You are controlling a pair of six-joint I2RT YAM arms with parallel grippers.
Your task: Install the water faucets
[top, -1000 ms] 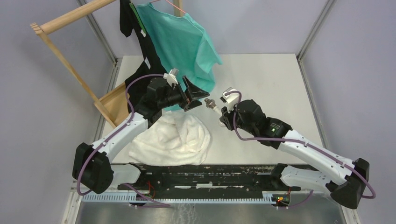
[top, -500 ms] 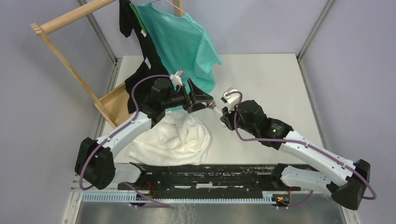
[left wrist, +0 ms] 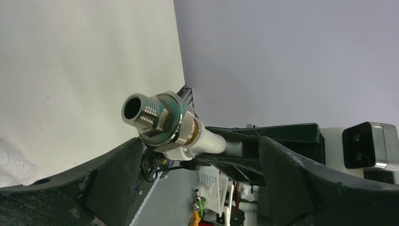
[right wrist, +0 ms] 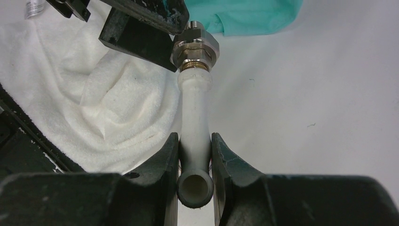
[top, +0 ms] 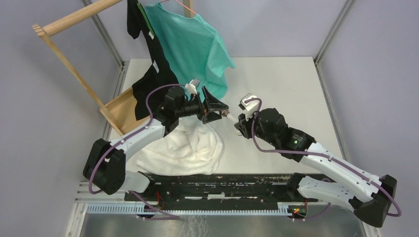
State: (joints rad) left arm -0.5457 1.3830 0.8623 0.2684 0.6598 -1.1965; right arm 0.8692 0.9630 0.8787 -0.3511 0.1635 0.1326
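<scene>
Two arms meet over the table [top: 276,74]. My right gripper [right wrist: 194,160] is clamped on the white plastic spout [right wrist: 193,113]. Its silver threaded fitting [left wrist: 157,120] sits between the wide-spread fingers of my left gripper [left wrist: 197,160], beside the white towel [right wrist: 94,108].

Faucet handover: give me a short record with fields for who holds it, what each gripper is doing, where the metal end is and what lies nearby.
holder: right gripper, shut on the white spout
metal end: silver threaded fitting on the spout's far end, held above the table
left gripper: open, jaws either side of the fitting, not closed on it
beside and below: white towel
behind: teal shirt
</scene>
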